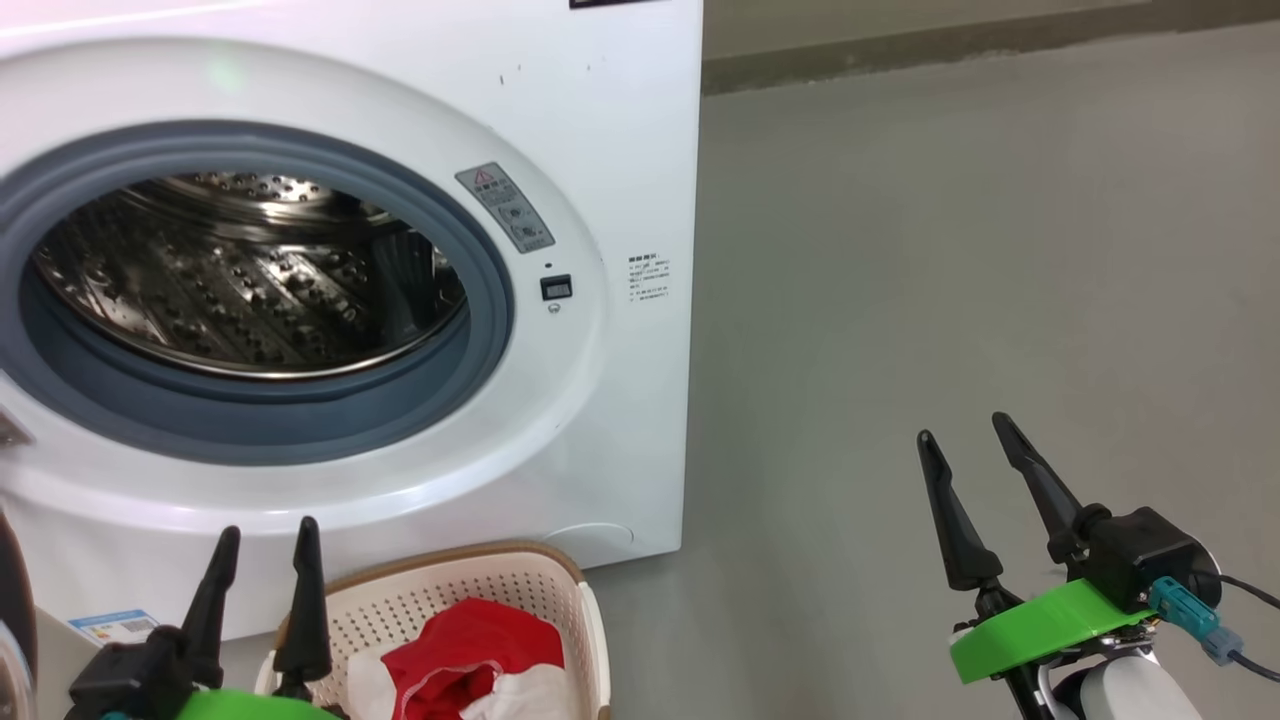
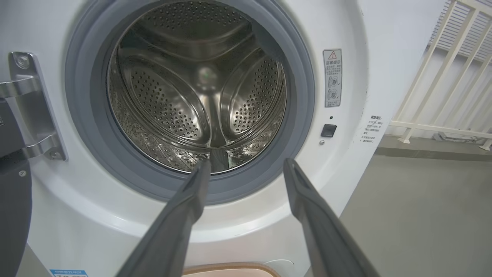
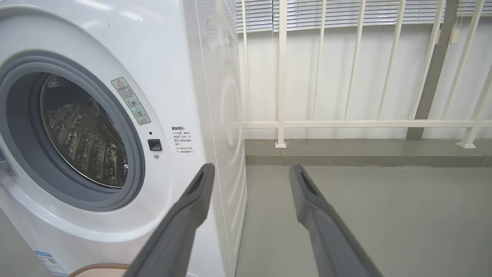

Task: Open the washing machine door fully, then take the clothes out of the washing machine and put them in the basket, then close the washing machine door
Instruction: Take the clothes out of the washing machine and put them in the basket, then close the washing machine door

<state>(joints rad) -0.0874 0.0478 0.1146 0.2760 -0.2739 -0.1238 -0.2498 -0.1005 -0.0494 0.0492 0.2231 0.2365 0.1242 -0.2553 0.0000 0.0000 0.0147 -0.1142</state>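
Now the red-and-white clothes [image 1: 470, 650] lie in the basket [image 1: 400, 605], just right of the left pincer [image 1: 270, 527], which stands spread and empty. Ahead of it is the washing machine [image 1: 600, 150], its steel drum [image 1: 250, 270] exposed. Well to the right, the right pincer [image 1: 961, 427] hangs spread, holding nothing, above the floor [image 1: 950, 250].

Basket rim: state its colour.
Brown; the basket rim shows best in the head view.
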